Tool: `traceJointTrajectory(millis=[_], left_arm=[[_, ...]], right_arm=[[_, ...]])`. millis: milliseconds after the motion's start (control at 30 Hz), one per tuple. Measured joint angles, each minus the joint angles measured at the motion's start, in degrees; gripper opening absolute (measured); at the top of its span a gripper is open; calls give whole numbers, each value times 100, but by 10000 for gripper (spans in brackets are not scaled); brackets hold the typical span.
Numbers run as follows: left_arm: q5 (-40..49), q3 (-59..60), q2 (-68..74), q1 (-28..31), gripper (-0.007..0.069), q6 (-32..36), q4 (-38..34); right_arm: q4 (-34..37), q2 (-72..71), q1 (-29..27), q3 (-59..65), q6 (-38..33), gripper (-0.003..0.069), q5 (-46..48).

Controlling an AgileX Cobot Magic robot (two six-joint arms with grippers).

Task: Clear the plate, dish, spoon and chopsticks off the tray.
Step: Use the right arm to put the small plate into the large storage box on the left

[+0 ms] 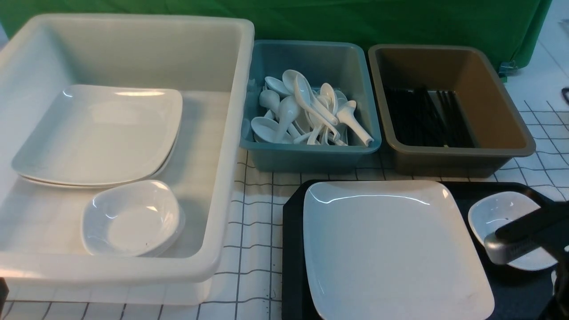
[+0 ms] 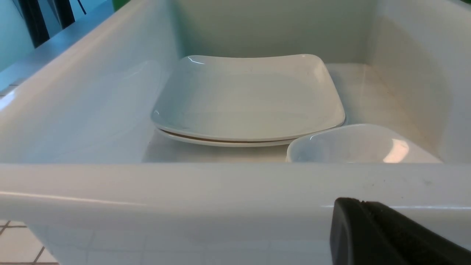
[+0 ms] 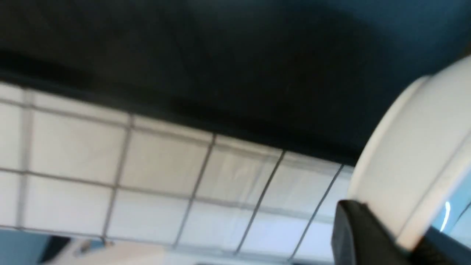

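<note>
Low over tray, right pincer at dish

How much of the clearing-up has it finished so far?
Spoons lie in the teal bin, chopsticks in the brown bin, none on the tray: that looks done. The right gripper is at the small dish, grip unclear. The plate is left.

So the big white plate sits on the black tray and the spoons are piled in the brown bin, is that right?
Not quite. The spoons are piled in the teal bin; the front view shows this. The plate does sit on the black tray.
</note>
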Motion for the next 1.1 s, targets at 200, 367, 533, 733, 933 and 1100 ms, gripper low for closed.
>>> traceJointTrajectory(millis=[200,367,533,733,933,1100], left_arm=[[0,0,0,0,21,-6,0],[0,0,0,0,21,-6,0],[0,0,0,0,21,-6,0],[0,0,0,0,21,4,0],[0,0,0,0,21,-1,0],[0,0,0,0,21,-1,0]], right_arm=[[343,-929,0,-843,-118,73,18],[2110,-1312,0,-2121,-1140,73,-450],[5279,-705,41,-2693,-3440,73,-849],[6286,691,683,-3198,-4656,73,-1108],[5938,2651,1687,-4832,-5576,73,-1335],[4748,3852,2197,-6277,-5729,73,-1522]])
